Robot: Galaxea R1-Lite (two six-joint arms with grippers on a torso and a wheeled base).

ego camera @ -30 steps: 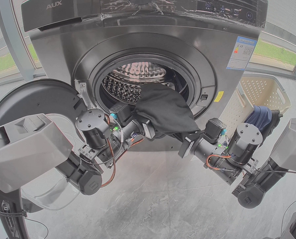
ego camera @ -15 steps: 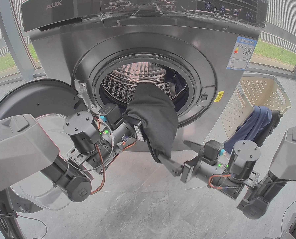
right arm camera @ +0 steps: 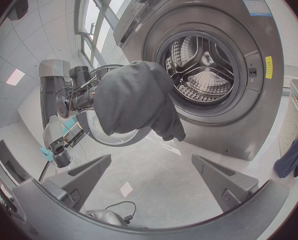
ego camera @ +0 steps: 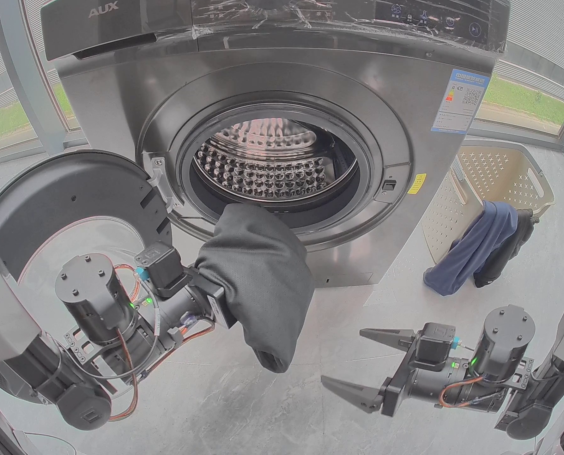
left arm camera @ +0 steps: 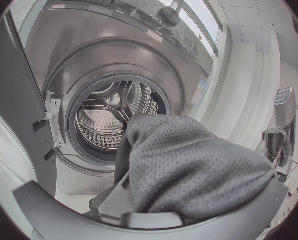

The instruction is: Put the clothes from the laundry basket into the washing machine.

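A dark grey garment (ego camera: 275, 323) hangs over my left gripper (ego camera: 231, 285), which is shut on it and mostly hidden under the cloth. It is held in front of and below the washing machine's open drum (ego camera: 272, 159), outside the opening. The same garment (left arm camera: 189, 170) covers the fingers in the left wrist view, with the drum (left arm camera: 105, 117) behind. My right gripper (ego camera: 344, 358) is open and holds nothing, low over the floor, right of the garment (right arm camera: 129, 97). The laundry basket (ego camera: 503, 178) stands right of the machine. A blue garment (ego camera: 478, 248) and a black one (ego camera: 509, 248) hang over its edge.
The machine's round door (ego camera: 67, 203) is swung open to the left, just behind my left arm. The grey floor (ego camera: 332, 311) lies bare between the machine and my grippers. A cable (right arm camera: 122, 207) lies on the floor by my base.
My left arm has pulled back from the drum mouth, carrying the dark garment out with it. My right gripper has come off the garment, opened, and dropped low to the right.
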